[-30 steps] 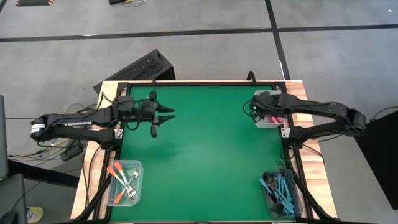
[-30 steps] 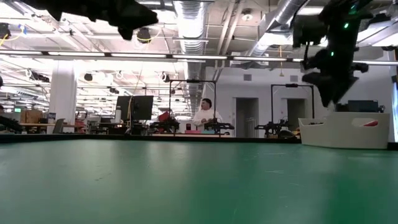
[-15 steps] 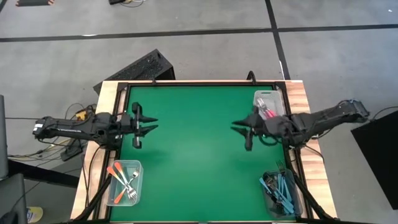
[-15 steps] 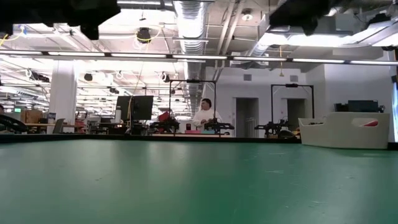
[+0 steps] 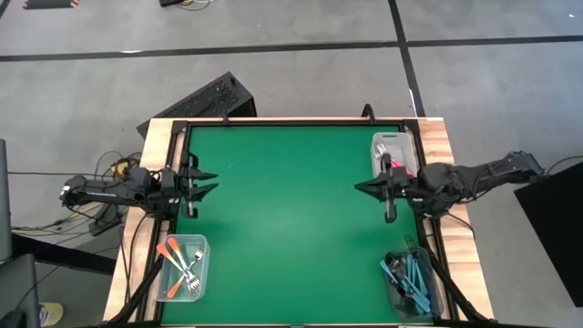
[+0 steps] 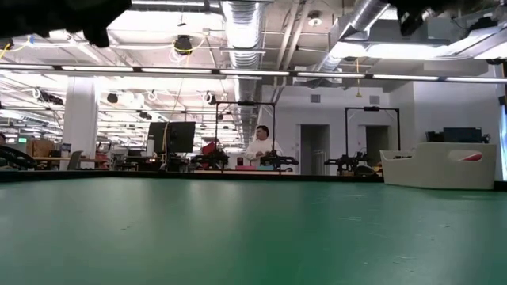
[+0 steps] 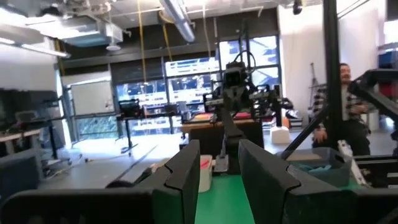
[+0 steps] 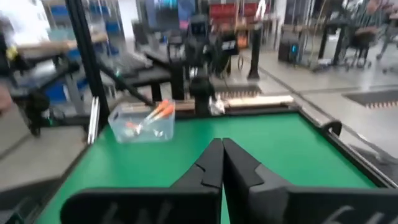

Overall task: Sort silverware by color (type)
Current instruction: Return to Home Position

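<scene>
The silverware lies in three bins. Orange-handled forks (image 5: 175, 264) fill the near-left bin (image 5: 202, 244) and show in the right wrist view as orange forks (image 8: 152, 113). Blue forks (image 5: 412, 276) lie in the near-right bin, and pink-red forks (image 5: 397, 164) in the far-right bin (image 5: 390, 139). My left gripper (image 5: 211, 182) hovers open at the table's left edge, holding nothing; the left wrist view shows the gap between its fingers (image 7: 219, 171). My right gripper (image 5: 358, 187) hovers shut and empty near the right edge, just in front of the pink-red bin; its fingers meet (image 8: 222, 163).
The green mat (image 5: 291, 228) lies bare between the arms. A black frame (image 5: 273, 121) borders the table. The far-right bin (image 6: 440, 166) stands at the right in the low view. A person (image 6: 260, 145) sits far off in the room behind the table.
My right gripper has left the far-right bin, risen toward the table's near edge and out over the mat, then drawn back a little toward the right edge, and it has shut. My left gripper has drawn back toward the table's left edge, staying open.
</scene>
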Robot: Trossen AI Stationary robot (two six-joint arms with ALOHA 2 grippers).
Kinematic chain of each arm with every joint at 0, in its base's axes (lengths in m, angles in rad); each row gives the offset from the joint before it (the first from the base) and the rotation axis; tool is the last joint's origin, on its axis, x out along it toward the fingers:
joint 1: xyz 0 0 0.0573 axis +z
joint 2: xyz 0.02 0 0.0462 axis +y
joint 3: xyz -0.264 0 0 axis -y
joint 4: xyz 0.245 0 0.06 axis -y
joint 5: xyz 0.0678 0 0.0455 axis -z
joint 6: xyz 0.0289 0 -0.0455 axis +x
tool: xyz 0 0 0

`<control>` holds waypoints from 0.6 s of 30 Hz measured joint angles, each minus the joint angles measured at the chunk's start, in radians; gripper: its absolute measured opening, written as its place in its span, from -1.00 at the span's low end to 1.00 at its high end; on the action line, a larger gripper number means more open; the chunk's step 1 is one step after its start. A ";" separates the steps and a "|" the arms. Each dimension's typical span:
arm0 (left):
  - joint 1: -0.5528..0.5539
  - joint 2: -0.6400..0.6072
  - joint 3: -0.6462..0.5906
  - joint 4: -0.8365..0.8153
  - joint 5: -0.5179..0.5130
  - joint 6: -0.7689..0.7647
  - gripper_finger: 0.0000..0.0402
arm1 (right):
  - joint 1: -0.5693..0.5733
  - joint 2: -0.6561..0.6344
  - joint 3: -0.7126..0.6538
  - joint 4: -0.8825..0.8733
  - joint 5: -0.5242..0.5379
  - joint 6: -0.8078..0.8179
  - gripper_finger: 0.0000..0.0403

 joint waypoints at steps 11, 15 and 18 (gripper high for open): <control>0.000 -0.012 -0.042 0.011 -0.053 -0.006 -0.50 | -0.250 -0.042 -0.239 0.273 -0.278 0.094 -0.95; 0.000 -0.029 -0.042 0.001 -0.053 -0.011 -0.50 | -0.266 -0.096 -0.256 0.289 -0.377 0.090 -0.95; 0.000 -0.065 -0.042 -0.022 -0.052 -0.011 -0.50 | -0.266 -0.176 -0.263 0.239 -0.371 0.080 -0.95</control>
